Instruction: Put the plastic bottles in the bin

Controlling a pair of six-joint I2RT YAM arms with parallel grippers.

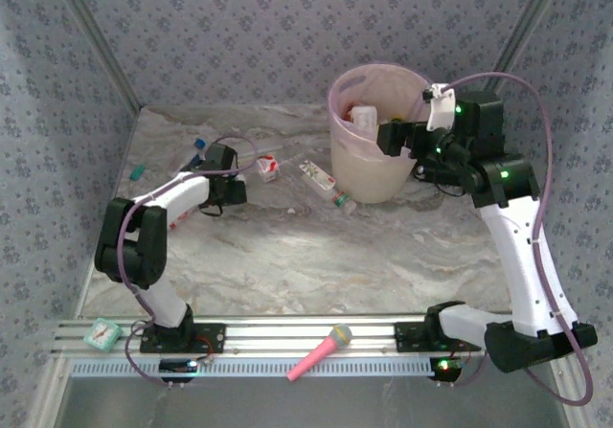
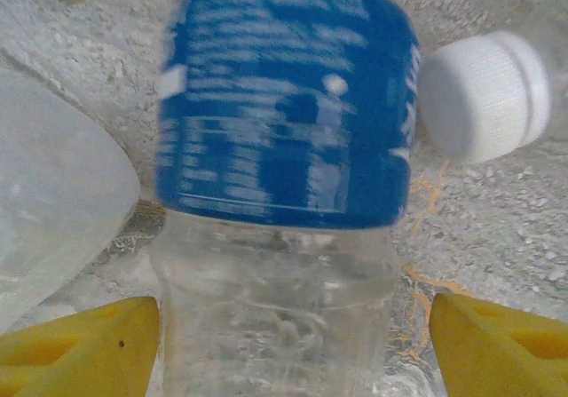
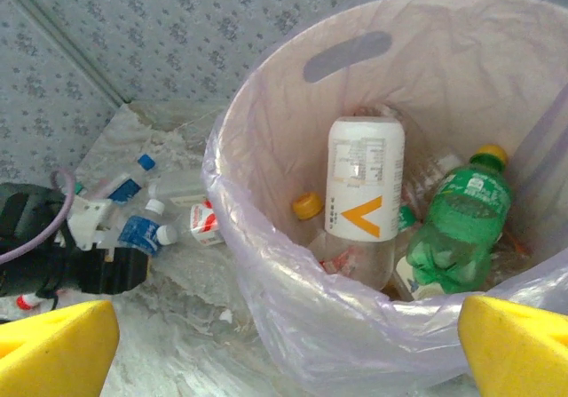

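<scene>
marbled tabletop (image 1: pixel 316 256) lies under your left gripper (image 2: pixel 293 335), jaws apart astride a blue-label bottle (image 2: pixel 284 104) to clamp it, while your right gripper (image 3: pixel 284 344) hangs wide open, empty, over the bin (image 3: pixel 232 148).

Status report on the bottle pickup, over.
Left hand open, straddling blue-label bottle. Right hand open over bin, empty. White-capped bottle lies close alongside.
</scene>
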